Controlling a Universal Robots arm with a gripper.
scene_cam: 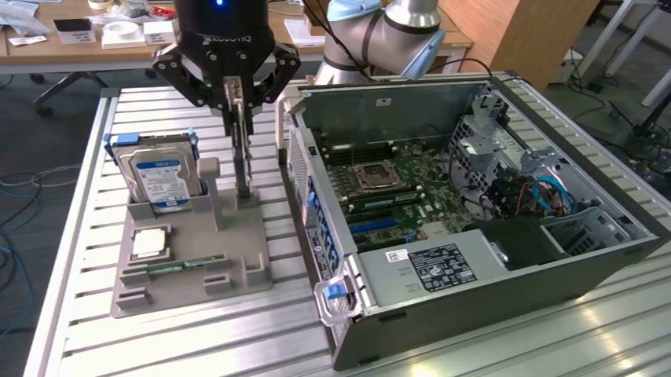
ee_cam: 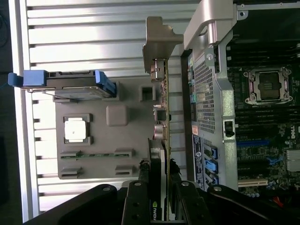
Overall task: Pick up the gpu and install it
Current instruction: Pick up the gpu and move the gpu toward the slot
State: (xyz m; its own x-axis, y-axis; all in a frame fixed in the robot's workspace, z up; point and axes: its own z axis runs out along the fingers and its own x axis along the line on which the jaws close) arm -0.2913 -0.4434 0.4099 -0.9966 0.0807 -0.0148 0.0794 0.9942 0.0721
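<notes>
The gpu [scene_cam: 243, 157] hangs edge-on below my gripper [scene_cam: 241, 106], which is shut on its upper part. Its lower end sits at the slotted post of the grey parts stand [scene_cam: 188, 259]; whether the two touch I cannot tell. In the wrist view the green card [ee_cam: 164, 122] runs out from between my black fingers [ee_cam: 140, 190], with its black fan block on one face and its silver bracket [ee_cam: 157, 42] at the far end. My gripper [ee_cam: 160, 187] clamps it from both sides. The open computer case [scene_cam: 314, 181] stands at the exterior view's right, motherboard [scene_cam: 398, 181] exposed.
A blue-labelled hard drive [scene_cam: 157, 177] stands upright in the stand at the exterior view's left. A CPU chip [scene_cam: 149, 242] and a narrow RAM stick [scene_cam: 184, 265] lie on the stand's base. The case's rear panel [ee_cam: 211, 93] rises close beside the card. Desks stand behind the table.
</notes>
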